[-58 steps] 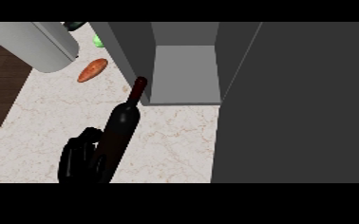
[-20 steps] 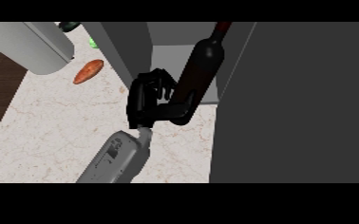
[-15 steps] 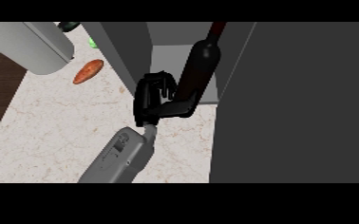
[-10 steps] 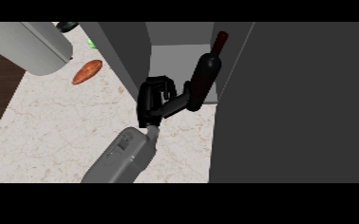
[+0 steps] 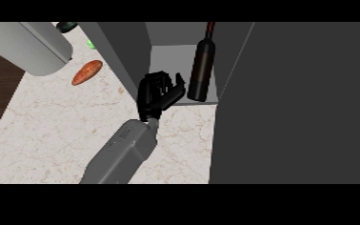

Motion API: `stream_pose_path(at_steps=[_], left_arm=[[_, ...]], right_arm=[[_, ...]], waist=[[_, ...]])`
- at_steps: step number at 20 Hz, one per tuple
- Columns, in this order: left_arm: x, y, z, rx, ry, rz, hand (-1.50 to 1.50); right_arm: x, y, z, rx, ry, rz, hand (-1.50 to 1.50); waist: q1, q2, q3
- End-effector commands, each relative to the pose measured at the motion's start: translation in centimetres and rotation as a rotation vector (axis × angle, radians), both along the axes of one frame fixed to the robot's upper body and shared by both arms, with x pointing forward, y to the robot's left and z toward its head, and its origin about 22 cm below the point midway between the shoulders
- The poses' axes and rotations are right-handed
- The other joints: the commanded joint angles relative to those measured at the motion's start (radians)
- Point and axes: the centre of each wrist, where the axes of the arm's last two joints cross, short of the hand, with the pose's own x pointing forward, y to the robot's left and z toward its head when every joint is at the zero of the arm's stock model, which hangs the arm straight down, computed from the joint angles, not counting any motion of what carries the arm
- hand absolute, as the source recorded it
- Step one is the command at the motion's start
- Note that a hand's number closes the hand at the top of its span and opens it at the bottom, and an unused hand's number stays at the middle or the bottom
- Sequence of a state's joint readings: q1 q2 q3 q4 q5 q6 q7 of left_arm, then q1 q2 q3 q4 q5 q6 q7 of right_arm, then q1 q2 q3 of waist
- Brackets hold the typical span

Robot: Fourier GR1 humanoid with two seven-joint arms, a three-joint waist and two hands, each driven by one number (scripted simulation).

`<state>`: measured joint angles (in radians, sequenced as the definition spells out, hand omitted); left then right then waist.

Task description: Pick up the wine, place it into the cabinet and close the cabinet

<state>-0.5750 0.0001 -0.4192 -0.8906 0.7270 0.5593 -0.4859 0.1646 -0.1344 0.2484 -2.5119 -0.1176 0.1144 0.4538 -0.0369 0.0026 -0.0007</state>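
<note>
Wine bottle (image 5: pixel 200 69) now stands upright on the cabinet (image 5: pixel 126 52) shelf, by the right wall. A sec ago the hand (image 5: pixel 156 97) was wrapped round it; now the hand has let go and sits just left of the bottle, fingers slack, holding nothing. Which arm can't be told; probably the left. Placing looks done; what's left is shutting the big dark door (image 5: pixel 288 105) at right. Orange veg (image 5: pixel 86 72) lies on the counter (image 5: pixel 56 124) at left.

Even, flat light on the pale marble worktop (image 5: pixel 56 124); cabinet (image 5: pixel 175 40) interior dimmer, door (image 5: pixel 295 105) in dark shade. No glare, no blur.
</note>
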Motion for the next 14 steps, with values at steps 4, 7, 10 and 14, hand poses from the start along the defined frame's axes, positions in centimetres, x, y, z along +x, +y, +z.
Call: stream_pose_path(at_steps=[4,7,10,14], left_arm=[[2.2,-0.3,0.8,-0.004,0.014,0.036,1.5],[2.3,-0.9,0.8,0.001,-0.001,0.033,1.5],[4.5,-1.0,2.3,-0.02,0.033,0.05,1.5],[5.9,-0.2,2.6,-0.008,0.021,0.064,1.5]], right_arm=[[-4.5,-0.9,2.9,0.059,-0.063,0.054,-1.5],[-3.6,-0.8,2.3,0.084,-0.04,0.051,-1.5],[-2.3,-0.8,1.9,0.079,-0.04,0.07,-1.5],[-2.2,-1.0,1.1,0.077,-0.043,0.05,-1.5]], waist=[[-0.008,-0.001,0.0],[-0.005,0.001,0.0],[-0.019,0.007,0.0],[-0.002,0.004,0.001]])
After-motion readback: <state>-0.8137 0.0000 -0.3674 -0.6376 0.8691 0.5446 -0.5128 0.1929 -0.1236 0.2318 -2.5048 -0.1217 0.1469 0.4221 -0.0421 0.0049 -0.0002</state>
